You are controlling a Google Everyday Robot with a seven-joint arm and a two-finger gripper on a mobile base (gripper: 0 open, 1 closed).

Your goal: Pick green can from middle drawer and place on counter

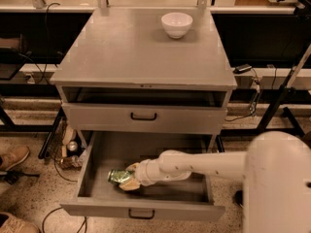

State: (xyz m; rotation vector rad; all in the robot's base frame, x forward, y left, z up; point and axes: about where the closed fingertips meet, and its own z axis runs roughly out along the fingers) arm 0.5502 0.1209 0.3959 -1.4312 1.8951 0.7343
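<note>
Down in the middle drawer [97, 208], the green can [115, 175] lies against the tip of my gripper [128, 182]; whether it's clamped, I cannot tell.

**Grey all around, one green spot**

We see a grey desk [131, 57], a little glossy, with a white bowl [177, 24] on it. The open drawer [146, 210] is grey too, its handle black. Inside it the cream-white gripper [128, 180] is at the green can [115, 175], which has pale marks.

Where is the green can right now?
In the camera view, the green can lies in the left part of the open middle drawer, low in the picture. The gripper is right at it, reaching in from the right.
</note>
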